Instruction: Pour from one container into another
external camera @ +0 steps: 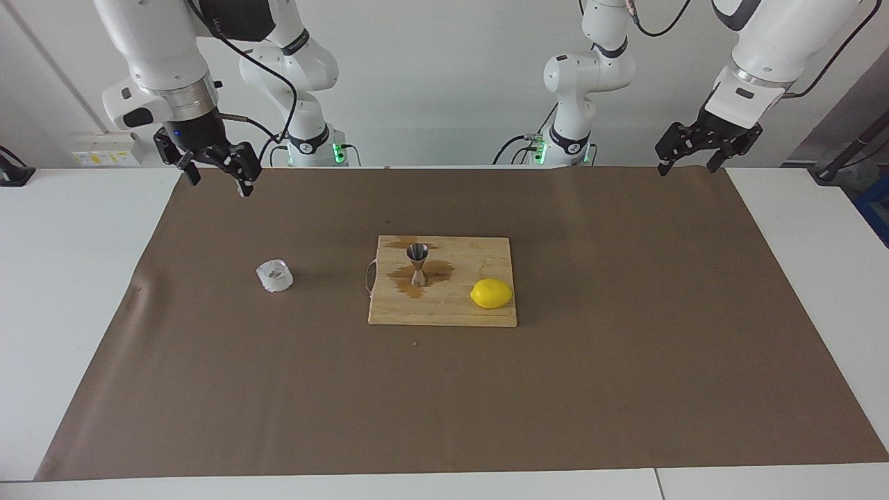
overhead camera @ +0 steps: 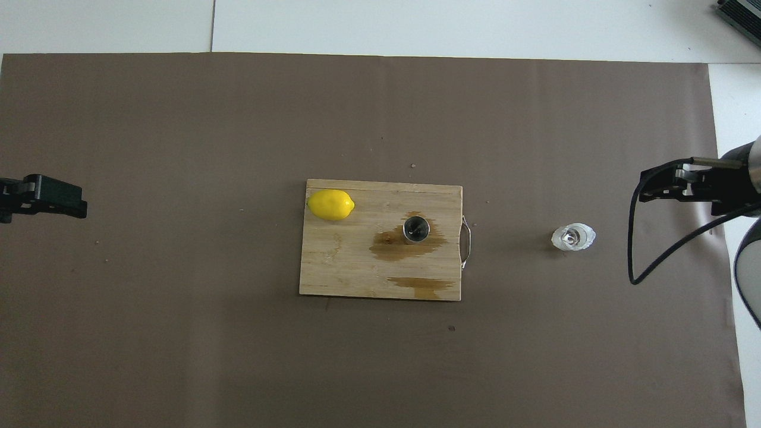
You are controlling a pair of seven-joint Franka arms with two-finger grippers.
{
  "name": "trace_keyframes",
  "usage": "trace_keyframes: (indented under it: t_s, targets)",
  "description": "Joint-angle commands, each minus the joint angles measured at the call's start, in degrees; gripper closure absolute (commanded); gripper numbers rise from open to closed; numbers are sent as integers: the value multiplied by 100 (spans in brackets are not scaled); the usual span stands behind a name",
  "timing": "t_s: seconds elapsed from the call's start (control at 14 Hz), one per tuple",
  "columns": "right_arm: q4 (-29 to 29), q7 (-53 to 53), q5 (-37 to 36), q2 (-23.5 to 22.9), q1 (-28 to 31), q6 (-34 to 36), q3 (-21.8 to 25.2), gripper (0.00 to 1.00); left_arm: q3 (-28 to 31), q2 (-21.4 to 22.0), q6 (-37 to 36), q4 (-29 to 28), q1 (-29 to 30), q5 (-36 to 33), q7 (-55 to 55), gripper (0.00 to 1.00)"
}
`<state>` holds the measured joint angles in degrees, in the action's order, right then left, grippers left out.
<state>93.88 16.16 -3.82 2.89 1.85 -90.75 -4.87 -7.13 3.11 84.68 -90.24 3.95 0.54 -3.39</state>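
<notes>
I take the wooden cutting board [external camera: 442,280] in the middle of the brown mat [external camera: 625,361] on the bench [external camera: 69,278] as my landmark. The steel jigger [external camera: 417,264] stands upright on the board, in a brown wet patch [overhead camera: 410,245], toward the board's handle end, which faces the right arm's end of the bench. A second wet streak [overhead camera: 421,285] lies along the board's edge nearest the robots. A yellow lemon [external camera: 491,293] rests on the board too, at the corner toward the left arm's end and farther from the robots than the jigger. The crinkled translucent cup [external camera: 275,276] sits upright on the mat, off the board, well apart from its handle end toward the right arm's end of the bench, and roughly level with the jigger. I see the right end effector [external camera: 212,171] raised in the air over the mat's edge at the right arm's end, away from the cup; its fingers stand spread wide and hold nothing. The left end effector [external camera: 691,156] hangs raised over the middle of the mat's edge at the left arm's end, well apart from the board; its fingers are also spread apart and empty, and that arm waits.
</notes>
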Motion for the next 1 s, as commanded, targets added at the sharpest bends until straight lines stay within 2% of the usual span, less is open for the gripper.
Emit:
trace_keyframes:
  t_s: [0.0,0.14,0.43,0.93]
  targets:
    - [25,-42,188,37,70,110,-14,0,1,181,31,-196,18,-62,31,0]
    - [60,-455,197,28,70,-12,3,0,1,181,31,-196,18,-63,31,0]
    - [201,-474,197,54,70,-285,3,0,1,181,31,-196,18,-63,31,0]
    - [438,-518,259,186,61,-286,3,0,1,181,31,-196,18,-54,31,0]
